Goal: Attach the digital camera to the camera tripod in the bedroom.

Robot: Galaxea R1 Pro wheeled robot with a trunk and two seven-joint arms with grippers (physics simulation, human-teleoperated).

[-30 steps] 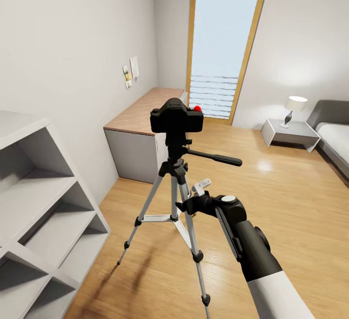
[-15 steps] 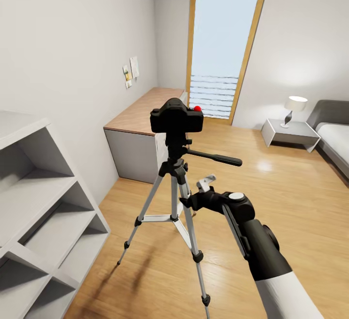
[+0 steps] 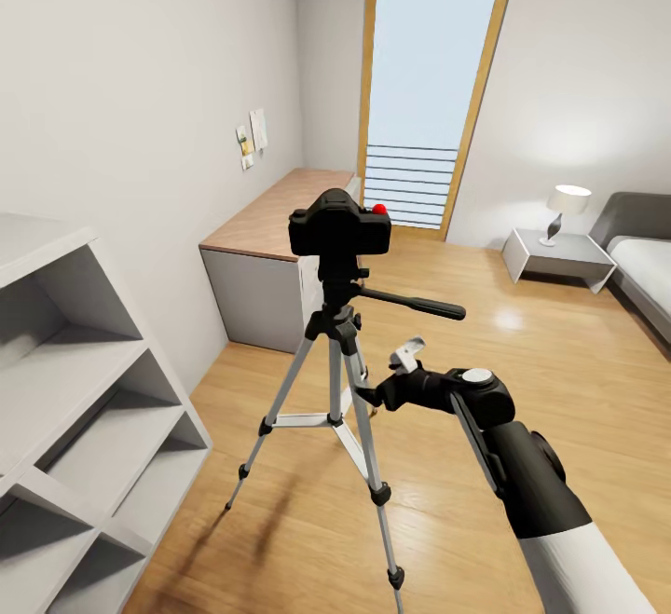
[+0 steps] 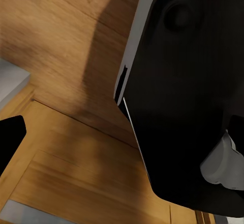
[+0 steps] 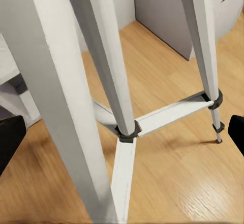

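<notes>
The digital camera (image 3: 338,223), black with a red button, sits on the head of the camera tripod (image 3: 336,334) in the middle of the bedroom. Its pan handle (image 3: 415,305) points right. My right gripper (image 3: 384,383) hangs open beside the upper legs, just right of them and below the handle, holding nothing. In the right wrist view the silver legs (image 5: 109,66) and a brace joint (image 5: 127,132) loom close, with a black fingertip (image 5: 10,137) at each side edge. My left gripper (image 4: 122,137) looks down at wood floor and my own black base (image 4: 188,91); its fingertip (image 4: 9,140) stands far out.
A grey cube shelf (image 3: 84,409) stands close on the left. A wood-topped desk (image 3: 280,213) sits behind the tripod by the tall window (image 3: 429,83). A side table with a lamp (image 3: 564,209) and the bed (image 3: 648,269) are at the right.
My right arm has drawn back to the right, taking the open gripper a little away from the tripod legs. Camera and tripod have stayed put.
</notes>
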